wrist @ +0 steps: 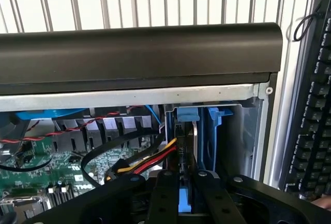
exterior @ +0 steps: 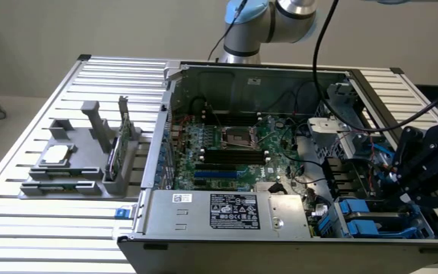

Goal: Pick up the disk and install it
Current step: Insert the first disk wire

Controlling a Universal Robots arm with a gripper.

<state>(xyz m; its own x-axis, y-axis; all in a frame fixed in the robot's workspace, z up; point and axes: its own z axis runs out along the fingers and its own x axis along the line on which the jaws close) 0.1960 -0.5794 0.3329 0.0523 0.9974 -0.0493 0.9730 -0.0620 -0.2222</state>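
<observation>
While its black fingers (wrist: 164, 195) clamp the blue-railed disk (wrist: 184, 195), the gripper (exterior: 421, 171) hangs over the drive bay (exterior: 371, 220) at the open computer case's (exterior: 203, 114) front corner, on the exterior view's right, beside a keyboard (wrist: 313, 120).

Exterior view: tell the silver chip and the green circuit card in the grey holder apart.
The silver chip lies flat; the green circuit card stands on edge. The chip is square and silver; the card is long, thin and green. The chip sits toward the exterior view's left, the card nearer the computer case. Both rest in the grey holder, outside the case.
</observation>
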